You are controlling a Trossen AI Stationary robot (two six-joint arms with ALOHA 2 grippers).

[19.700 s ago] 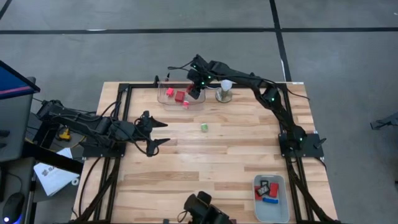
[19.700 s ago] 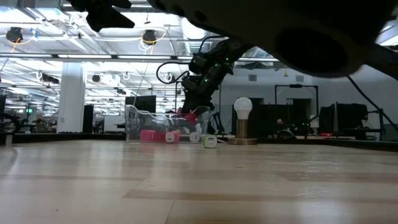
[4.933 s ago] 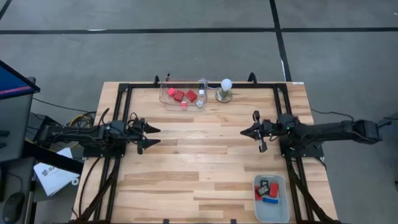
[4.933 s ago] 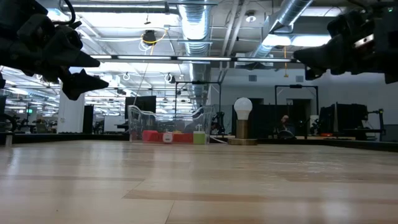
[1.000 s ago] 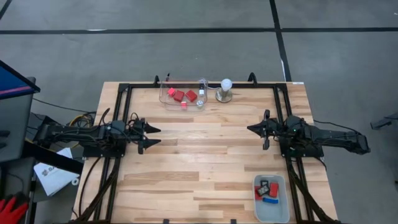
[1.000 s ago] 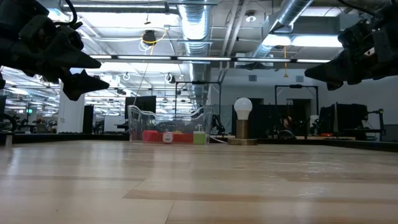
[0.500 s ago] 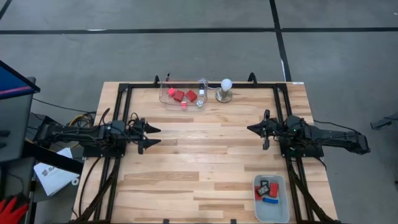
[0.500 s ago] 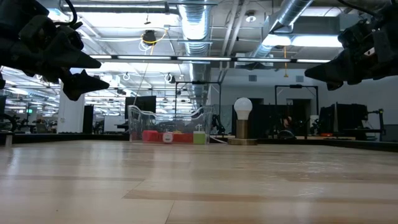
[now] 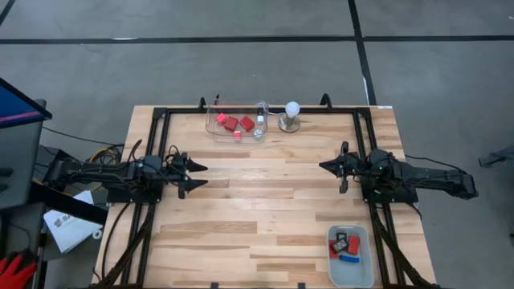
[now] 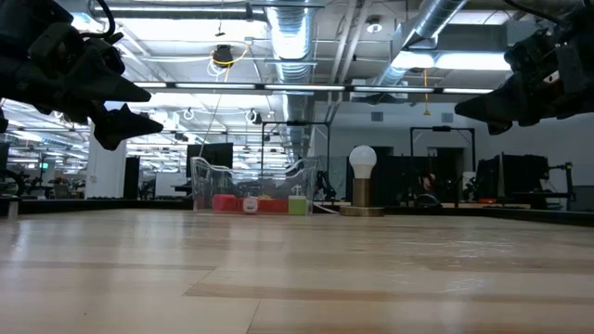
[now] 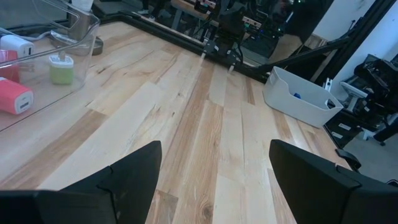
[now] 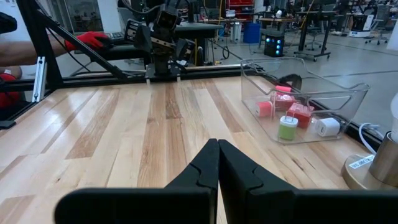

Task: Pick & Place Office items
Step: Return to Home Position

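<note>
Office items (image 9: 237, 124) look like little plastic charger cubes. Most sit in the transparent bin (image 9: 210, 128), well clear of both pincers and out past them toward the far edge of the table (image 9: 265, 217). A few more lie in a grey tray (image 9: 361, 273), back beside the right arm's base. They're probably super light and rigid, with smooth, slightly slick shells, so a firm pinch across two flat sides near the middle looks like the safest hold. Going corner to corner would likely let one pop out. In the right wrist view there's a green one (image 12: 286, 129) standing upright, a white one (image 12: 327, 126) and a red one (image 12: 301, 115), all boxy with rounded edges. The clear bin looks thin-walled and would probably skid if bumped. The left gripper (image 9: 205, 175) hovers over its own side of the table with its fingers spread wide and holding nothing. The right gripper (image 9: 323, 166) hovers opposite it, fingers pressed together, also empty.
</note>
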